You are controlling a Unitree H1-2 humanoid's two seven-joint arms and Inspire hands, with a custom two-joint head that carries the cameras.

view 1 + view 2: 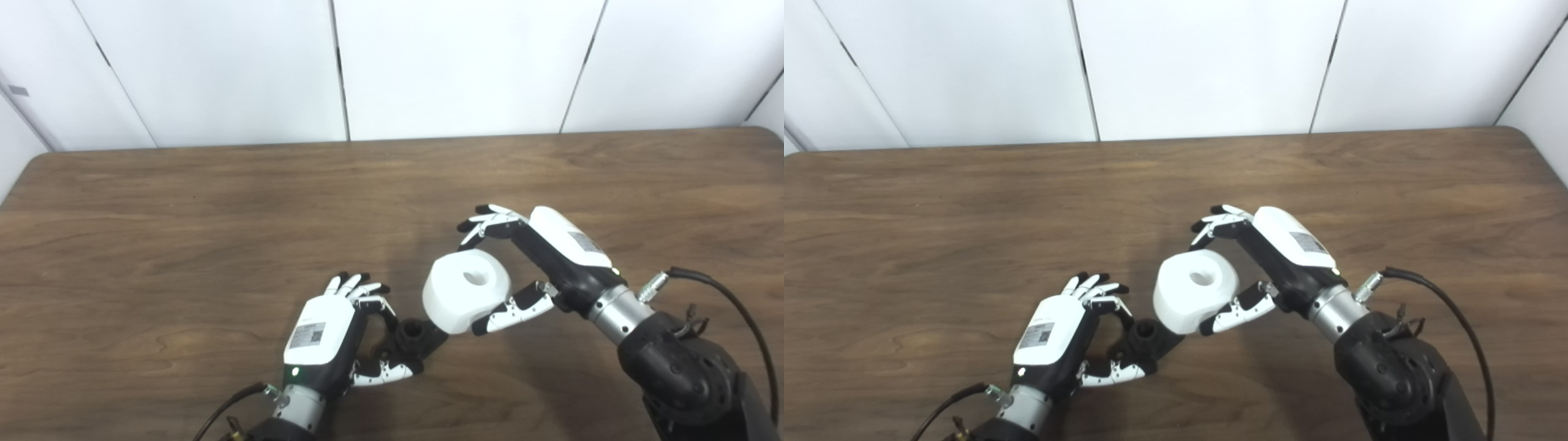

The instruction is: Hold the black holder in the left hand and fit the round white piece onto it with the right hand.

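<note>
your left hand (334,334) sits near the front edge of the wooden surface (184,233), a little left of the middle, with its fingers (361,291) curled over and its thumb (386,372) tucked under the black holder (411,337). you have the hand clamped on it, and the holder's short round stub points up and slightly toward the right. you cannot tell from either view whether the holder's base touches the surface or is lifted just off it.

your right hand (1268,263) is just to the right of the left one, a bit farther from the front edge. it is closed around the round white piece (1193,293), fingers (1216,223) over the far rim and thumb (1234,313) against the near side. the piece is a thick white ring with a hole in its top face, tilted so that the hole faces up. its lower left rim hangs right over the holder and overlaps it in both views, but the hole is not seated on the stub. a black cable (729,300) loops off the right wrist.
</note>
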